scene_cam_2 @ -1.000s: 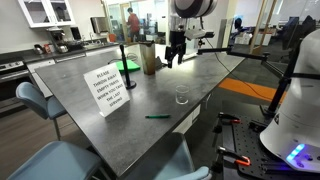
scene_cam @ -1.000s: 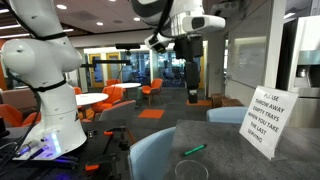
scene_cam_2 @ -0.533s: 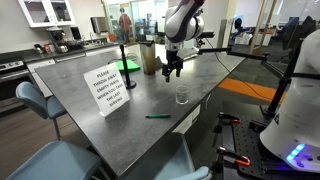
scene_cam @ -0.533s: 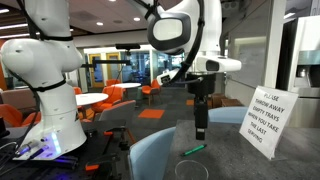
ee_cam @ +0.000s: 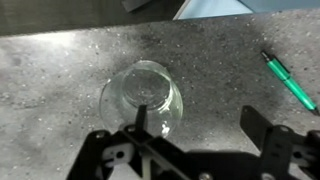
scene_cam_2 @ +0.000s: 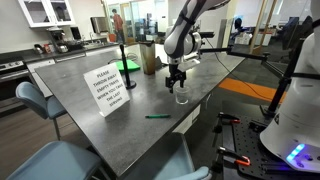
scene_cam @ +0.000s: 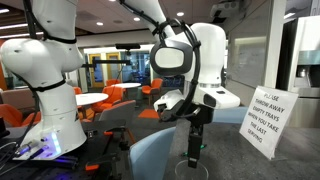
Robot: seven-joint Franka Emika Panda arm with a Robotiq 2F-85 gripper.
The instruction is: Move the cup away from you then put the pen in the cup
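The clear cup (ee_cam: 140, 95) stands upright on the dark speckled table (ee_cam: 60, 70). In the wrist view it is left of centre, under my left finger. It also shows in an exterior view (scene_cam_2: 181, 97). My gripper (ee_cam: 199, 125) is open and empty. It hangs just above the cup in both exterior views (scene_cam_2: 177, 80) (scene_cam: 193, 152). The green pen (ee_cam: 290, 78) lies flat on the table to the right of the cup in the wrist view, and near the table's front edge in an exterior view (scene_cam_2: 156, 116). In the low exterior view the gripper hides the middle of the pen.
A white paper sign (scene_cam_2: 108, 88) stands on the table left of the cup and shows in the low view too (scene_cam: 262, 123). A brown container (scene_cam_2: 150, 58) and a black-based stand (scene_cam_2: 127, 64) are at the far side. Blue chairs (scene_cam_2: 30, 100) sit by the table.
The arm has come down from high over the cup. The open gripper now hangs just above the cup. Cup and pen have not moved.
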